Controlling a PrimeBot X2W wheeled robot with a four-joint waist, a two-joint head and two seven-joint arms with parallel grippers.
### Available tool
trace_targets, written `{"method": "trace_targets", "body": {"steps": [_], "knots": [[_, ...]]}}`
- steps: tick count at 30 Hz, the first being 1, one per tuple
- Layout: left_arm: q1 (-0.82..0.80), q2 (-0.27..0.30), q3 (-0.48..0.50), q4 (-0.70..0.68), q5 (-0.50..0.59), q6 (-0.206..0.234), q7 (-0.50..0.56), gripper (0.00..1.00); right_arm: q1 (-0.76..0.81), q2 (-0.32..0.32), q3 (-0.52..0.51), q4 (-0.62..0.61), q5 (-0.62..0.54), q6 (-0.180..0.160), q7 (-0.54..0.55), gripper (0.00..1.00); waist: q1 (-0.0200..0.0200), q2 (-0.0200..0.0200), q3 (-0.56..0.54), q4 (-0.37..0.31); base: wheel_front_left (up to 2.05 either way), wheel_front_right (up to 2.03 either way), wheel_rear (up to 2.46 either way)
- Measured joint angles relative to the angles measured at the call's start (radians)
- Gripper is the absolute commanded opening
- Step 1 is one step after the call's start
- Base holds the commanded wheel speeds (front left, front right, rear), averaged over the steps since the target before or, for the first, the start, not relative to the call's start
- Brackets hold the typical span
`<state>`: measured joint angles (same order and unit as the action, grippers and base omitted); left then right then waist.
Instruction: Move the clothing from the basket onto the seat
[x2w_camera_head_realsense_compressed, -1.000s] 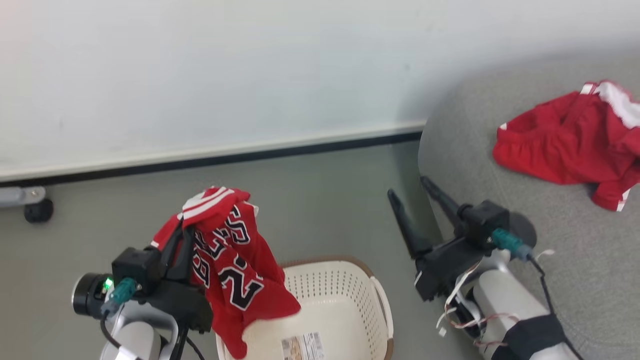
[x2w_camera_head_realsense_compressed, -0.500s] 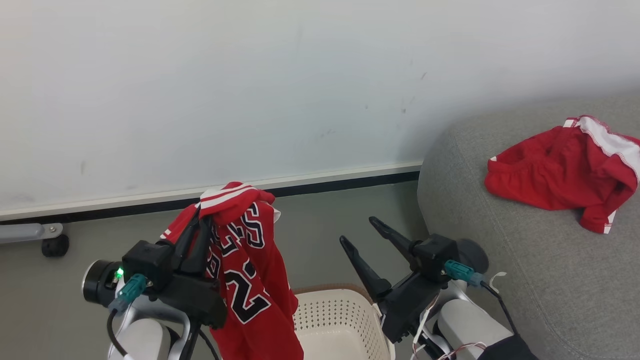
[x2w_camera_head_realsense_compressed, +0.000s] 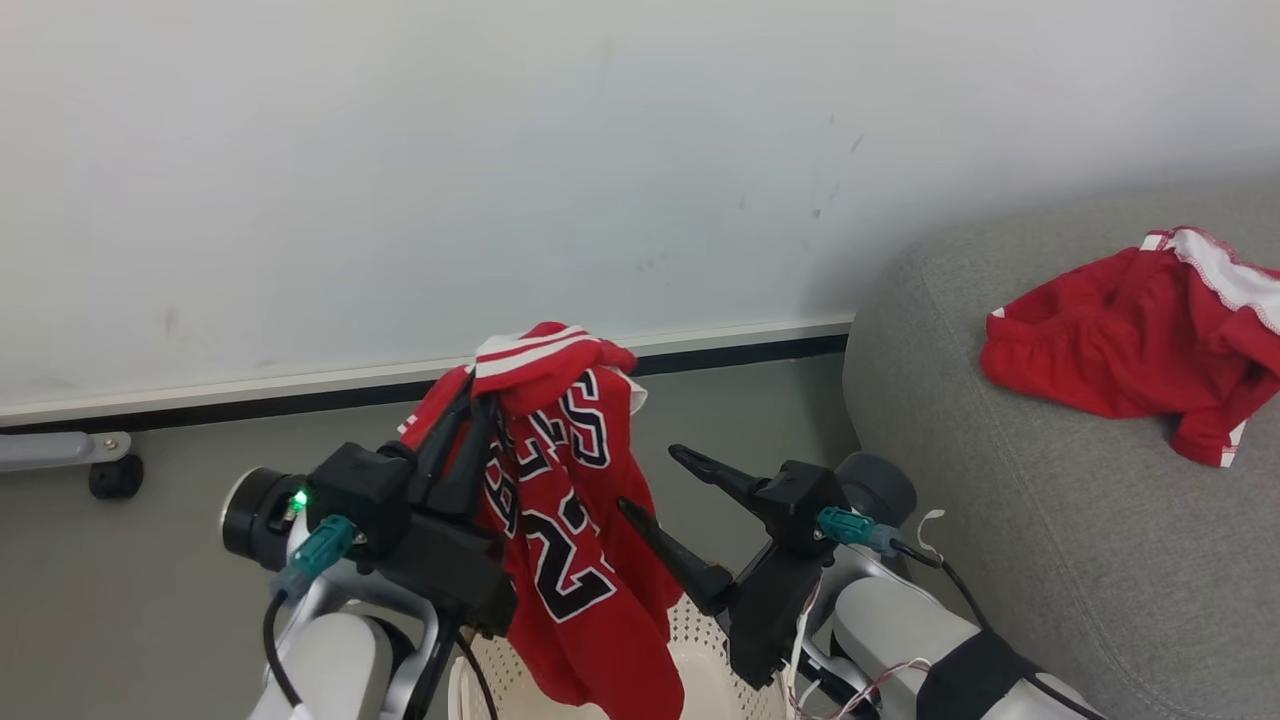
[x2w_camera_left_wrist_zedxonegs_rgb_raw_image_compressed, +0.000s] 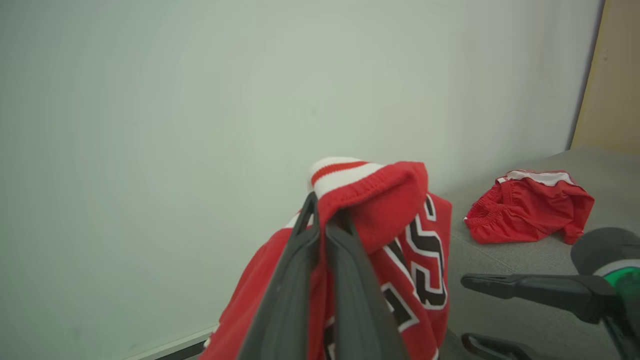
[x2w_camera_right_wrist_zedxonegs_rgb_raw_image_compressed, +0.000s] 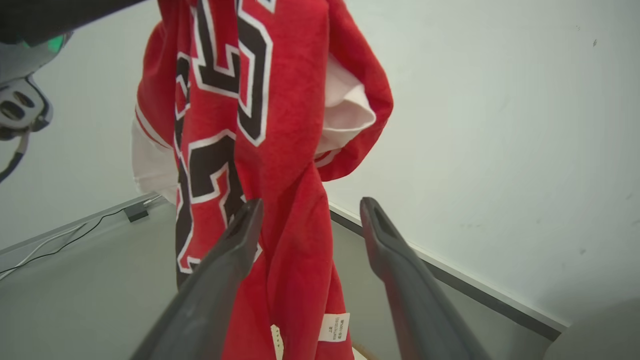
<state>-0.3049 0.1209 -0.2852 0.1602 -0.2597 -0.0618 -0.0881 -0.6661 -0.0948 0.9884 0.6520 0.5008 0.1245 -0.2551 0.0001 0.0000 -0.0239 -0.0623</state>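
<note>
My left gripper (x2w_camera_head_realsense_compressed: 478, 402) is shut on the striped collar of a red jersey (x2w_camera_head_realsense_compressed: 575, 520) with navy-white lettering. The jersey hangs down over the cream basket (x2w_camera_head_realsense_compressed: 715, 665) at the bottom edge. In the left wrist view the left gripper (x2w_camera_left_wrist_zedxonegs_rgb_raw_image_compressed: 325, 212) pinches the collar of the jersey (x2w_camera_left_wrist_zedxonegs_rgb_raw_image_compressed: 385, 200). My right gripper (x2w_camera_head_realsense_compressed: 650, 478) stands open just right of the hanging cloth; in its own view the right gripper (x2w_camera_right_wrist_zedxonegs_rgb_raw_image_compressed: 311, 205) has the jersey (x2w_camera_right_wrist_zedxonegs_rgb_raw_image_compressed: 280, 125) right ahead. A plain red garment (x2w_camera_head_realsense_compressed: 1110, 345) with white trim lies on the grey seat (x2w_camera_head_realsense_compressed: 1050, 500).
A pale wall with a dark baseboard (x2w_camera_head_realsense_compressed: 700, 355) runs behind, above a grey floor (x2w_camera_head_realsense_compressed: 180, 570). A black castor (x2w_camera_head_realsense_compressed: 115, 477) on a grey bar sits at the far left. The seat's rounded corner (x2w_camera_head_realsense_compressed: 880, 300) is close to my right arm.
The head camera tilted up early on. My left gripper has carried the jersey up and to the right, above the basket. The open right gripper has swung left toward the hanging cloth.
</note>
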Motion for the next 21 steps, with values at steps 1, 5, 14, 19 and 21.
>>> {"method": "trace_targets", "body": {"steps": [1,5,14,19,21], "knots": [[-0.001,-0.002,-0.01,-0.009,0.0,0.0,0.005,0.0,-0.008,-0.004,0.011,0.006,0.007,0.0,0.0,1.0,0.0,0.0,0.001,0.003,0.0,0.0,0.0],[-0.001,-0.013,-0.034,-0.038,0.006,-0.002,0.03,0.0,-0.046,-0.012,0.072,0.034,0.044,0.0,0.0,1.0,0.0,0.0,0.007,0.015,0.0,0.0,0.0],[-0.001,-0.023,-0.076,-0.085,0.007,-0.009,0.08,0.0,-0.126,-0.005,0.243,0.086,0.134,0.0,0.0,1.0,0.0,0.0001,0.019,0.046,0.0,0.0,0.0],[-0.001,-0.024,-0.08,-0.106,0.007,-0.009,0.097,0.0,-0.154,0.009,0.283,0.105,0.178,0.0,0.0,0.51,0.0,0.0,0.024,0.053,0.0,0.0,0.0],[0.047,-0.018,-0.035,-0.105,-0.026,0.014,0.112,0.1,-0.172,0.007,0.289,0.106,0.272,0.0,-0.001,0.0,0.0,0.0,0.021,0.021,0.0,0.0,0.0]]}}
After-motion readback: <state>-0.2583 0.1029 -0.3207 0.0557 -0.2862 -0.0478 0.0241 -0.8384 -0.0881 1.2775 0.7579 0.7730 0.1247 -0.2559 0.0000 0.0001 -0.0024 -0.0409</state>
